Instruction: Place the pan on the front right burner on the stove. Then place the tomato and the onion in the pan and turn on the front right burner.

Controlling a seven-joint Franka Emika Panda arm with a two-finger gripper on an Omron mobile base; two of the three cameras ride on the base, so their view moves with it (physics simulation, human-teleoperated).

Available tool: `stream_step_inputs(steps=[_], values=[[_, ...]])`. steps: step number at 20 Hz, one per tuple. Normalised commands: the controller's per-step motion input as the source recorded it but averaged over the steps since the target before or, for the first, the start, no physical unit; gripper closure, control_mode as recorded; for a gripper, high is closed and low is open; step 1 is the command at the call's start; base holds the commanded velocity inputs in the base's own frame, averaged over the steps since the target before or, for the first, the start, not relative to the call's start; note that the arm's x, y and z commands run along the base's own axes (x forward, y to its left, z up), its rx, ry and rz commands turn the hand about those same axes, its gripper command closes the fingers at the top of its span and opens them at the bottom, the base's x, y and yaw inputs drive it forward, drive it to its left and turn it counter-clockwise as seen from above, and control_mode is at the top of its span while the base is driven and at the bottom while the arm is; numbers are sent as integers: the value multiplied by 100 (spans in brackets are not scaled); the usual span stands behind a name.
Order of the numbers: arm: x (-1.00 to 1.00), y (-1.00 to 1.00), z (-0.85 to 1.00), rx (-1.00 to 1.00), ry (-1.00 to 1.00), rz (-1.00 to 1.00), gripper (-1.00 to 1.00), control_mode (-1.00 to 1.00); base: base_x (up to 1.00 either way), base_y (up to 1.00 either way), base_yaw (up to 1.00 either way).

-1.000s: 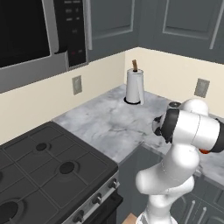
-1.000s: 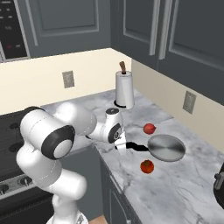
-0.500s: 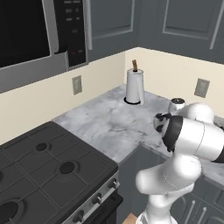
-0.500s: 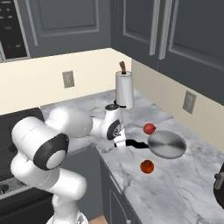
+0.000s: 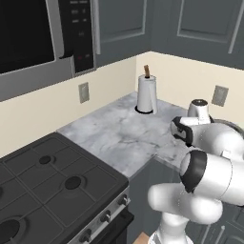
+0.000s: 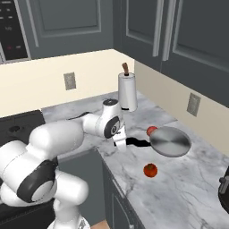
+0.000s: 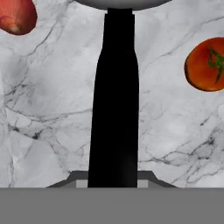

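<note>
The silver pan (image 6: 170,141) is just above the marble counter at the right, its black handle (image 6: 136,143) pointing toward the arm. My gripper (image 6: 120,139) is shut on the end of that handle. In the hand view the handle (image 7: 114,109) runs up from between my fingertips (image 7: 75,180) to the pan's rim (image 7: 122,3). The tomato (image 7: 205,63) lies right of the handle and the reddish onion (image 7: 15,15) left of it. From the right base, the tomato (image 6: 150,170) is in front of the pan and the onion (image 6: 152,130) behind its handle. The stove (image 5: 33,190) is far left, with the front right burner (image 5: 72,182) bare.
A paper towel roll (image 5: 147,94) stands upright at the back corner of the counter (image 5: 114,133). Wall outlets (image 5: 84,92) sit above the backsplash. A microwave (image 5: 28,38) hangs over the stove, and dark cabinets run along the top.
The arm's elbow has swung outward while the hand stayed at the handle. The pan's bowl sits a little higher in the right base view. Tomato and onion have not moved.
</note>
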Motion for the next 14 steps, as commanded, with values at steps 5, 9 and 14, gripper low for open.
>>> stream_step_inputs(steps=[5, 9, 14], values=[[-21, 29, 33, 0, -1, 10, 100, -100, 0, 0, 0], [-23, 33, 23, 0, -2, 20, 100, -100, 0, 0, 0], [-18, 42, 13, 0, -1, 28, 100, -100, 0, 0, 0]])
